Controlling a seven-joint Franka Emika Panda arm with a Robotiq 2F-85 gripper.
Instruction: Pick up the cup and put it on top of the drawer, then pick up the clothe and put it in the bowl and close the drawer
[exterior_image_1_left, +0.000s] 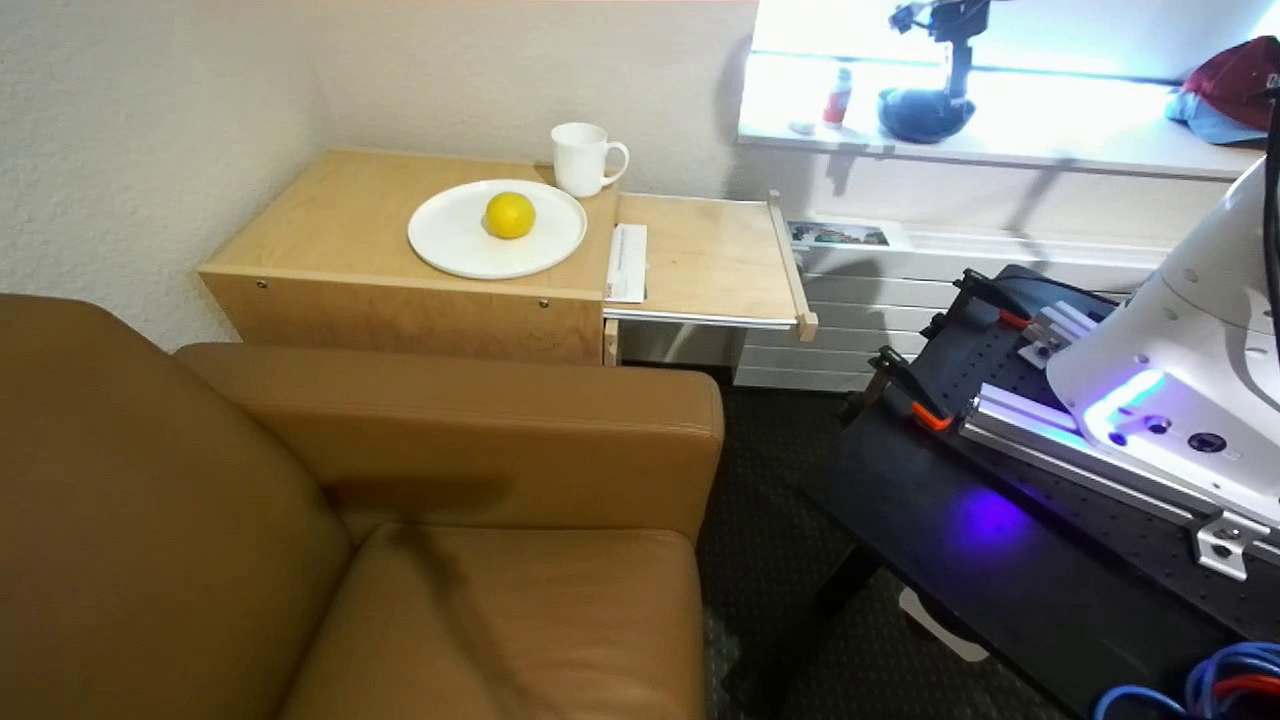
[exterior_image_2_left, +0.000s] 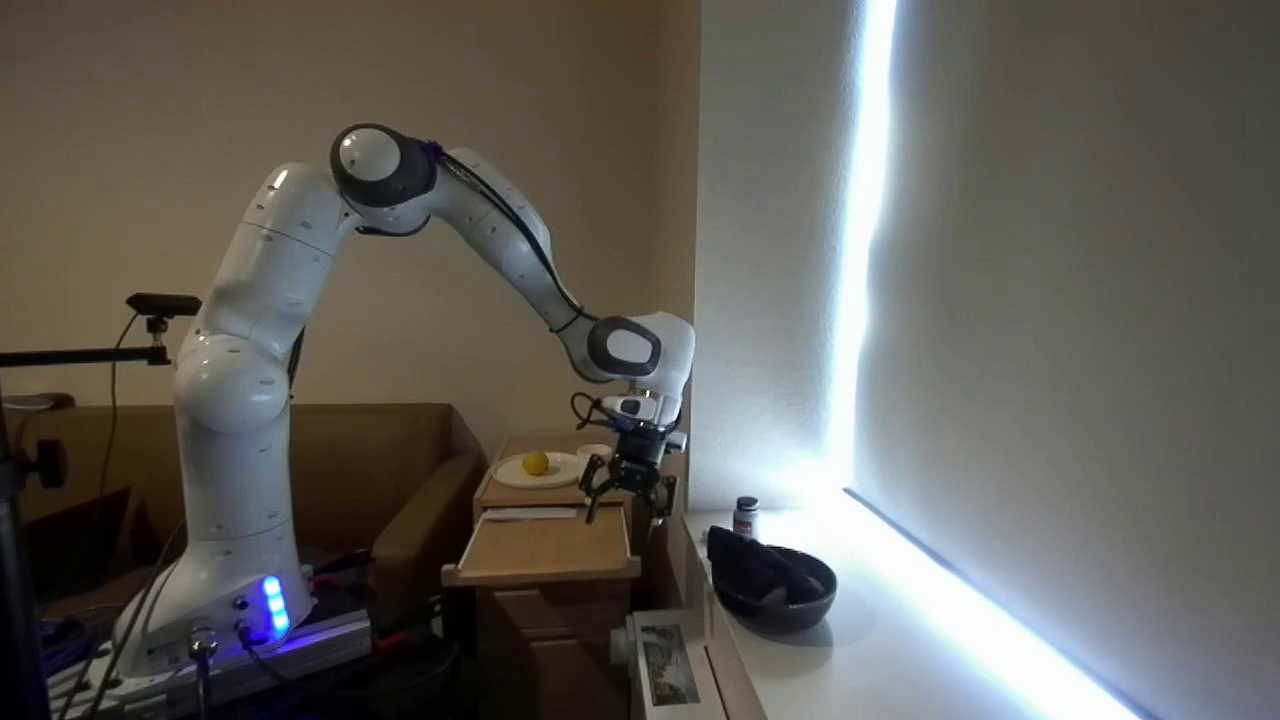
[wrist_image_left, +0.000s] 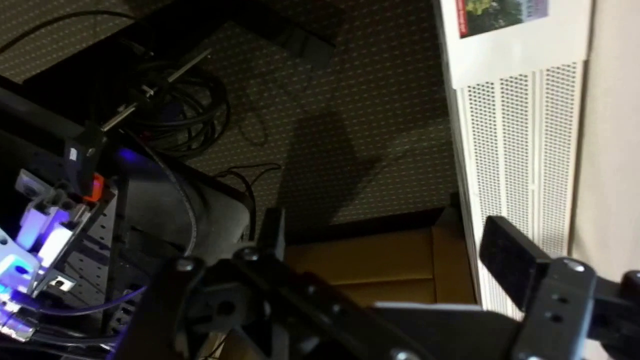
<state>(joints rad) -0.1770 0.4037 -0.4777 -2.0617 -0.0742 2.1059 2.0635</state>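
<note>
The white cup stands upright on the wooden cabinet top, by its back edge near the drawer side; it is partly hidden in an exterior view. The drawer is pulled out; it also shows in an exterior view. A black bowl stands on the windowsill. A dark cloth lies in it, part sticking up above the rim. My gripper points down, open and empty, over the drawer's window side in that view. In the wrist view the gripper has nothing between its fingers.
A white plate with a yellow ball is on the cabinet. A white strip lies on the drawer. A small bottle stands beyond the bowl. A brown sofa and white radiator border the cabinet.
</note>
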